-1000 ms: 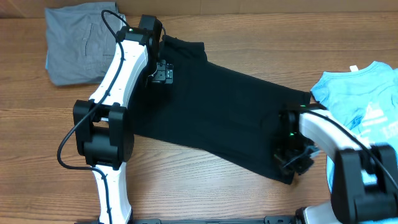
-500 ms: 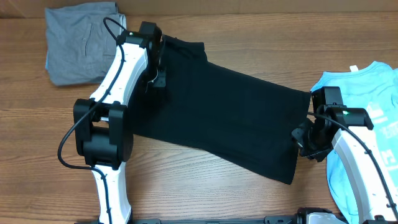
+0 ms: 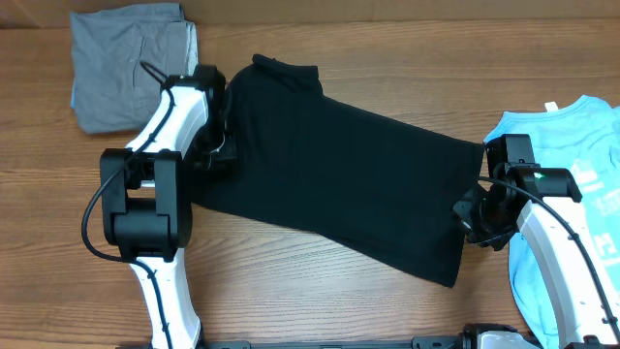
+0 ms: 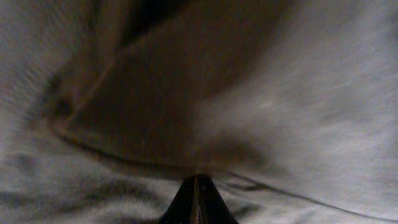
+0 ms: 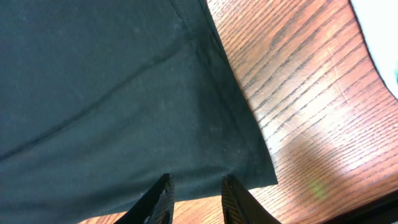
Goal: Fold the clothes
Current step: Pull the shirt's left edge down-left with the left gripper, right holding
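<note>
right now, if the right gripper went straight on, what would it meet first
Most likely the black T-shirt: in the wrist view the right gripper points at the hem by its corner, and cloth fills the way ahead. Its height above the cloth is unclear.

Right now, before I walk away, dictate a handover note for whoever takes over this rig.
Left gripper shut, pinching the black T-shirt near its collar end.
Right gripper open over the shirt's hem corner, holding nothing.
The shirt lies spread aslant on the table; grey garment far left, light-blue T-shirt at right.
Done: one grip taken. Left: fold the black shirt, then probably the blue one.
</note>
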Robot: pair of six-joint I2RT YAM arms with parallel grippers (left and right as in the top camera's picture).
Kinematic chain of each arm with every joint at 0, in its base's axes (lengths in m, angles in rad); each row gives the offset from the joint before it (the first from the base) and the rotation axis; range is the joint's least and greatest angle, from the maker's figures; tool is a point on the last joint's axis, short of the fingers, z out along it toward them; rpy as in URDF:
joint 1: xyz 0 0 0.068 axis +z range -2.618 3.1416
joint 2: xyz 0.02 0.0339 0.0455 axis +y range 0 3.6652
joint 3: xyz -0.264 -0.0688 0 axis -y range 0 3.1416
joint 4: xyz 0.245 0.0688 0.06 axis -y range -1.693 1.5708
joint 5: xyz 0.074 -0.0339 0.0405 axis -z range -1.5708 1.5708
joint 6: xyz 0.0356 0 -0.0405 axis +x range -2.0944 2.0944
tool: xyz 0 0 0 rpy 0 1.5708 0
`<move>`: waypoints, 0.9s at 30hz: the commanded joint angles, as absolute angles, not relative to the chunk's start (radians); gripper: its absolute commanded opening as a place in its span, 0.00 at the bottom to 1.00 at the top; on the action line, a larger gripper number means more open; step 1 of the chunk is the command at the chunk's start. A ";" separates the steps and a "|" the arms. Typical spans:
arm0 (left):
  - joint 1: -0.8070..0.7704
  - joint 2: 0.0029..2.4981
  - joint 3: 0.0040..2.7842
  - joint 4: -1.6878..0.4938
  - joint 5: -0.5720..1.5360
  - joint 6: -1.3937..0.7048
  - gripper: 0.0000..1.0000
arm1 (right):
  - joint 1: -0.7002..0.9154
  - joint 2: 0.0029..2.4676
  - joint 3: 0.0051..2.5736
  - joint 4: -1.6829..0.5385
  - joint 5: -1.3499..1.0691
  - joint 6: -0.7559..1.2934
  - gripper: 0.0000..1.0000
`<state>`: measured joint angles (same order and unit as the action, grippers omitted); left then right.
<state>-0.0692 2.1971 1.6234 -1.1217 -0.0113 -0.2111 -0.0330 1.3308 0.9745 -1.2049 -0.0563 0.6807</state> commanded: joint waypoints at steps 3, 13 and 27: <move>-0.070 2.188 1.521 -1.117 0.011 -0.260 0.04 | -0.035 1.324 0.991 -1.198 -0.062 0.676 0.29; -0.072 2.184 1.483 -1.298 -0.035 -0.409 0.04 | -0.035 1.324 0.991 -1.186 -0.062 0.676 0.28; -0.152 1.887 1.390 -1.428 -0.037 -0.519 0.04 | -0.035 1.324 1.018 -1.145 -0.062 0.676 0.29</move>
